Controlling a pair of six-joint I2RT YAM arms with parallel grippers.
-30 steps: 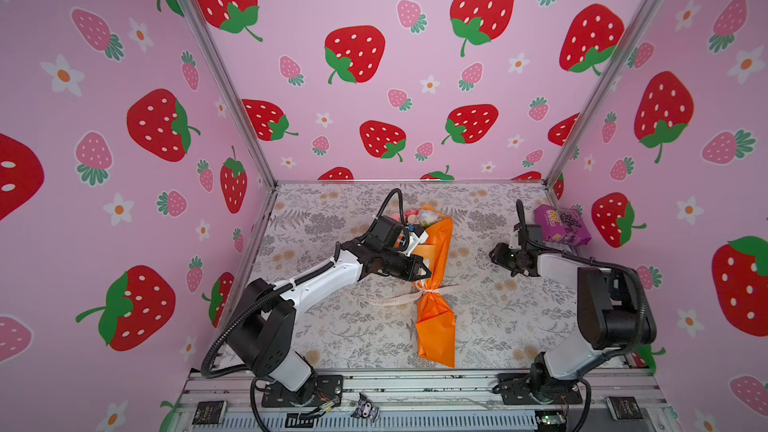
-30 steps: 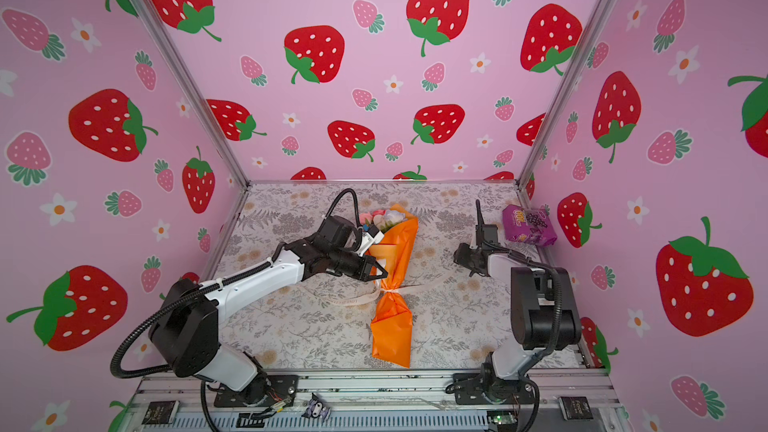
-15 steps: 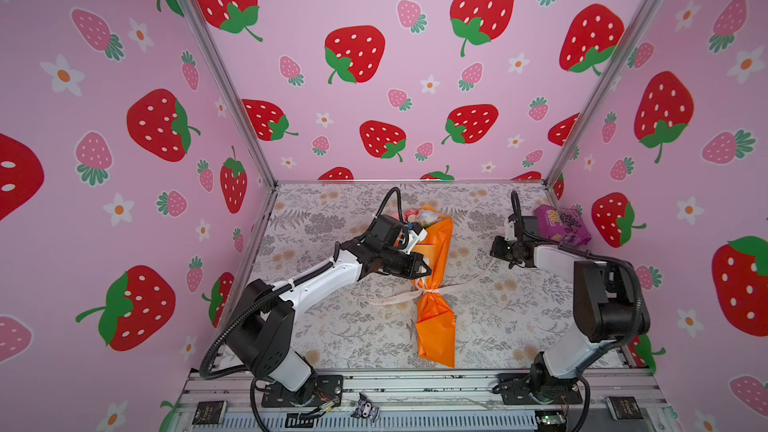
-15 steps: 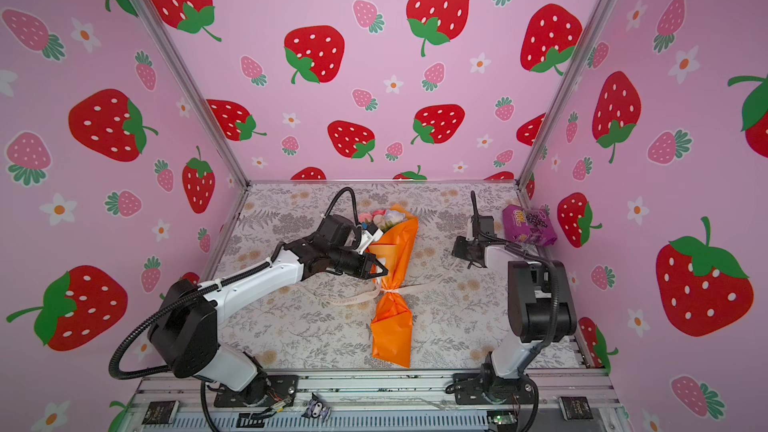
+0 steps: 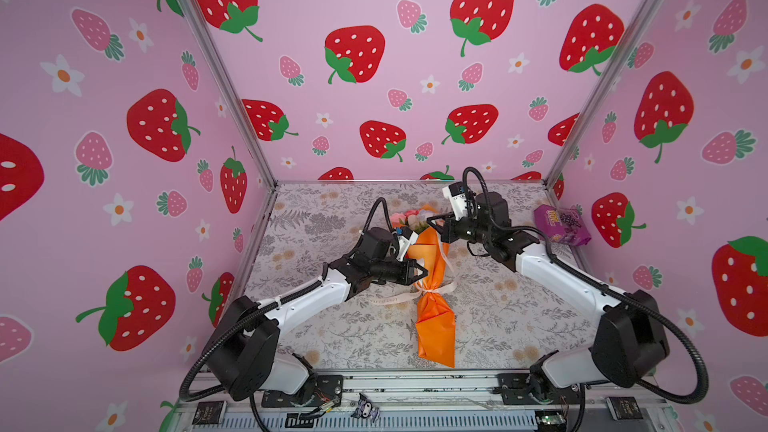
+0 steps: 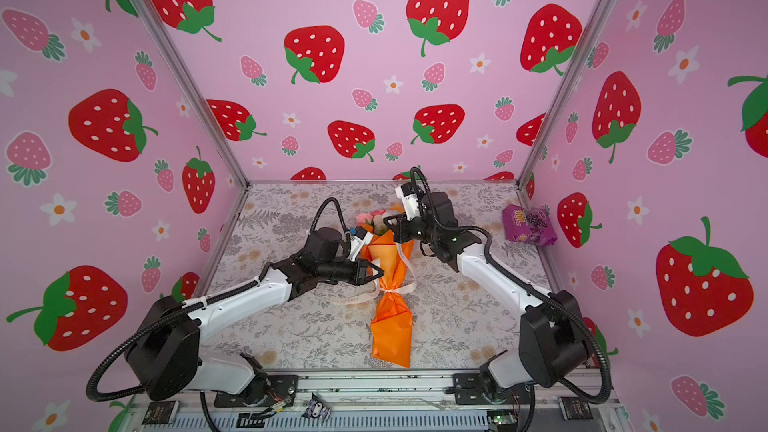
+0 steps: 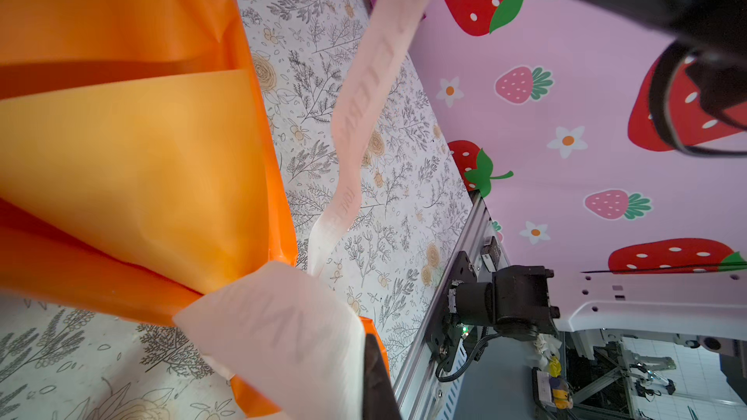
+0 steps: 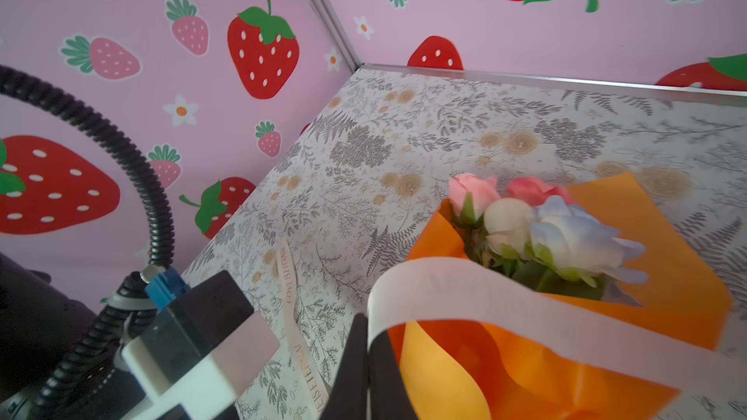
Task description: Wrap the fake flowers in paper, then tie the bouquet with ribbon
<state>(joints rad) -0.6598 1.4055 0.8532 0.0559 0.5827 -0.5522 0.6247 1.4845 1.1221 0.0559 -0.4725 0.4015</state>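
The bouquet of fake flowers (image 5: 432, 322) (image 6: 392, 326) lies on the table in orange wrapping paper, with pink, white and pale lilac roses (image 8: 537, 228) at its far end. A cream ribbon (image 5: 445, 257) (image 8: 485, 288) is knotted round its narrow waist. My left gripper (image 5: 419, 274) (image 6: 376, 274) (image 7: 366, 361) is at the bouquet's left side just above the knot, shut on a ribbon strand (image 7: 283, 337). My right gripper (image 5: 432, 222) (image 6: 388, 221) (image 8: 368, 341) hangs by the flowers, shut on another strand that rises from the knot.
A purple snack packet (image 5: 561, 226) (image 6: 528, 226) lies at the far right by the wall. A loose ribbon tail (image 5: 382, 299) trails on the floral table cover (image 5: 332, 326) left of the knot. Pink strawberry walls close in three sides.
My right arm swung from the right of the table over to the bouquet's flower end, and its gripper shut on the ribbon. The left arm shifted slightly back toward the front left.
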